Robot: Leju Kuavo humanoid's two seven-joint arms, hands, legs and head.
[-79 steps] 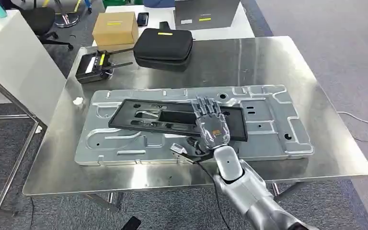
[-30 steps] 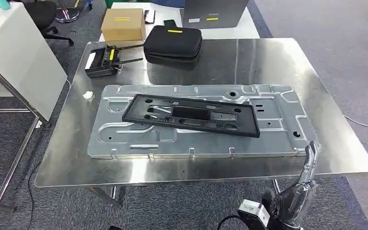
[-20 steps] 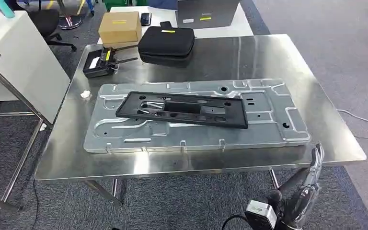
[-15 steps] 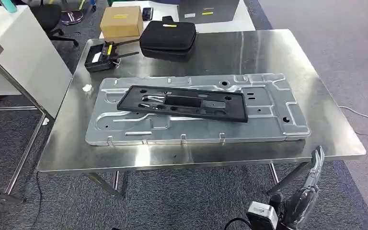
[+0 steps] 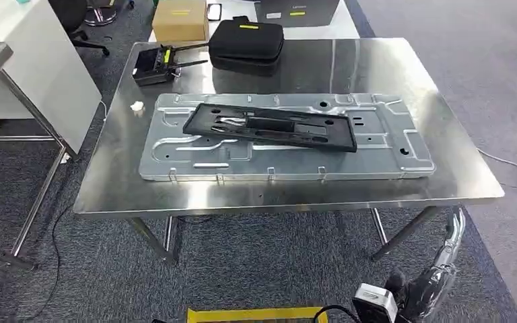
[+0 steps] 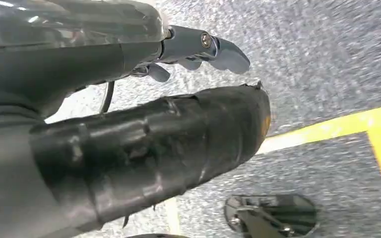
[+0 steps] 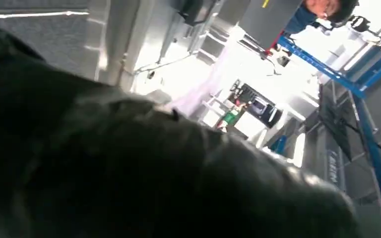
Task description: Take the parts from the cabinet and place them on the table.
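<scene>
Lying on the metal panel [image 5: 283, 138] on the worktop [image 5: 437, 175], the black frame [image 5: 269, 126] is resting flat; right hand [image 5: 444, 266] is held up empty in front of the worktop, fingers straight.

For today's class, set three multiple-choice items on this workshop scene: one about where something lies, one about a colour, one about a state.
1. Where does the long black plastic frame lie?
A. on the grey stamped metal panel
B. on the carpet
C. on the cardboard box

2. What colour is the zipped case at the far edge of the steel table?
A. red
B. black
C. white

3. What is the state of the right hand?
A. gripping the frame
B. pressing on the panel
C. raised in front of the table, holding nothing

Answers: 1 A, the frame rests across the panel's top. 2 B, the case is black with a yellow tag. 3 C, the hand is held up in front of the table edge, fingers straight, nothing in it.
</scene>
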